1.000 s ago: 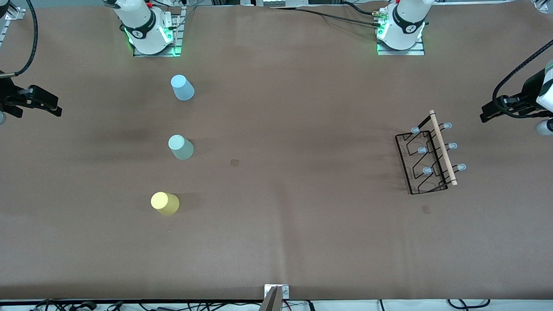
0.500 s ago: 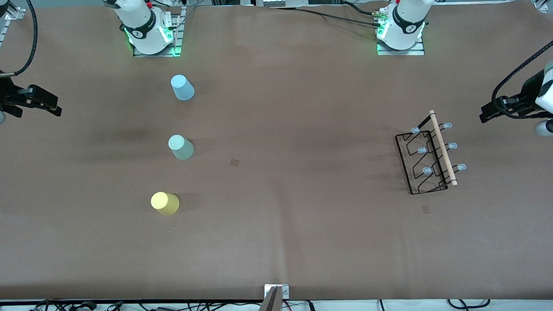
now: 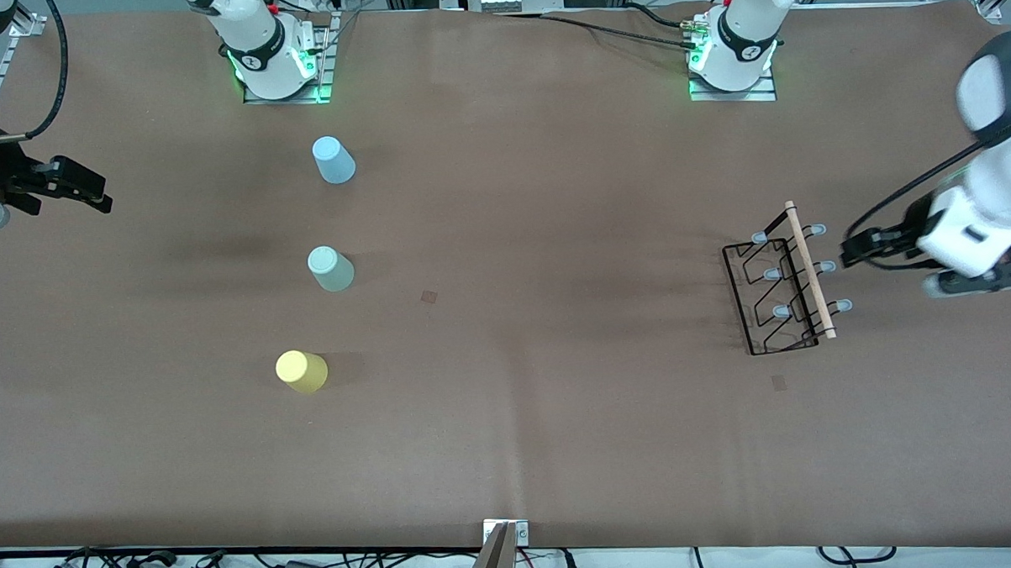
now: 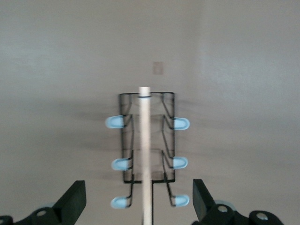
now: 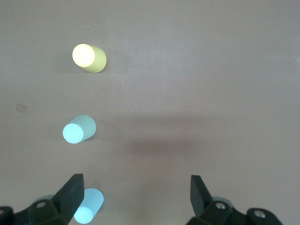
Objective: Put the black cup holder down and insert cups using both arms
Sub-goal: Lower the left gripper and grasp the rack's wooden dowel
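Right gripper (image 3: 90, 193) hangs over the right arm's end of the table, jaws wide apart and empty; that arm waits. Three upside-down cups stand in a row toward that end: yellow cup (image 3: 302, 371) nearest the front camera, mint cup (image 3: 330, 268) in the middle, blue cup (image 3: 333, 160) farthest. Rack (image 3: 781, 281) stands on the brown table (image 3: 525, 359) toward the left arm's end. Left gripper (image 3: 857, 247) is on its way to the rack, still well above it, jaws wide apart, holding nothing.
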You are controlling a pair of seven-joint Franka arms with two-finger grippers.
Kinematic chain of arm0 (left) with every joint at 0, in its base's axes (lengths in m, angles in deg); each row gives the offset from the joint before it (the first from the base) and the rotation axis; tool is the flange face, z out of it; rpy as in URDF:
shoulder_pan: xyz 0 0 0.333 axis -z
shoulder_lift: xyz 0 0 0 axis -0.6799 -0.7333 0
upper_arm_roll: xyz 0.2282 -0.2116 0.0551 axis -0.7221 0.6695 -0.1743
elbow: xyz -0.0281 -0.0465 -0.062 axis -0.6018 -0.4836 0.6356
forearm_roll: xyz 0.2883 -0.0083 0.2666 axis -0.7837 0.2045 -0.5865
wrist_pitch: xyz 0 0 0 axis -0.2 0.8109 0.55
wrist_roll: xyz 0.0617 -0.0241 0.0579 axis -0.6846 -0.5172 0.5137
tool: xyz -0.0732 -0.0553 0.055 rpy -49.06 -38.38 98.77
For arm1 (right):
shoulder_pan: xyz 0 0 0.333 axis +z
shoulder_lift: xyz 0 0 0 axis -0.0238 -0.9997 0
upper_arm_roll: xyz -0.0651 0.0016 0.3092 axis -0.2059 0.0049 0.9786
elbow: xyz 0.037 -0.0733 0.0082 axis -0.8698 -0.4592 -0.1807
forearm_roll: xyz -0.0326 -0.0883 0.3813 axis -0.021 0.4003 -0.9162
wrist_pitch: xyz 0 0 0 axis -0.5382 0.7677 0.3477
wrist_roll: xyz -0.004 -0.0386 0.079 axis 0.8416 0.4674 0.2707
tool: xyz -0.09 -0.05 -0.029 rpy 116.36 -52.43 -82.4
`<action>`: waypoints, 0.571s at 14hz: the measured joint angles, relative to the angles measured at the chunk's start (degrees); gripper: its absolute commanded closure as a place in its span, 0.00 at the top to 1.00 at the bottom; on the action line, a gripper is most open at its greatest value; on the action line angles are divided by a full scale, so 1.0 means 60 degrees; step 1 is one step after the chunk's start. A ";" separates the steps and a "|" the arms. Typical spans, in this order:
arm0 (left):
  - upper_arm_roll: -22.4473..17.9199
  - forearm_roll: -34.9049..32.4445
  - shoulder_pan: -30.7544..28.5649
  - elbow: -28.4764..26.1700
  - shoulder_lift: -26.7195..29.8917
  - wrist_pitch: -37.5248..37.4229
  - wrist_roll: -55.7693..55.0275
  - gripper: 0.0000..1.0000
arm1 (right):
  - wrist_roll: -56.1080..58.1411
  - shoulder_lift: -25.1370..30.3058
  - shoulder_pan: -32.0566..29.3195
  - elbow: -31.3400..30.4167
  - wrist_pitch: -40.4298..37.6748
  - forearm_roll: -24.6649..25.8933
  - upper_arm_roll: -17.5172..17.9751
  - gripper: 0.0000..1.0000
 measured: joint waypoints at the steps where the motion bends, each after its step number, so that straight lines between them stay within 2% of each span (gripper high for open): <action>1: 0.0180 0.0000 0.0017 -0.0393 -0.0016 0.0366 -0.0014 1.00 | 0.0000 -0.0002 0.0000 0.0000 0.0000 0.0000 0.0000 1.00; 3: 0.0372 -0.0001 0.0066 -0.1099 -0.0020 0.0998 -0.0020 0.98 | 0.0000 -0.0007 0.0000 -0.0001 0.0001 -0.0001 0.0000 1.00; 6: 0.0464 -0.0078 0.0065 -0.2012 -0.0019 0.2080 -0.0016 0.84 | 0.0000 -0.0015 0.0001 -0.0002 0.0001 -0.0002 0.0001 1.00; 8: 0.0464 -0.0264 0.0009 -0.2389 -0.0018 0.2606 -0.0003 0.81 | 0.0000 -0.0015 0.0001 -0.0002 0.0001 -0.0002 0.0001 1.00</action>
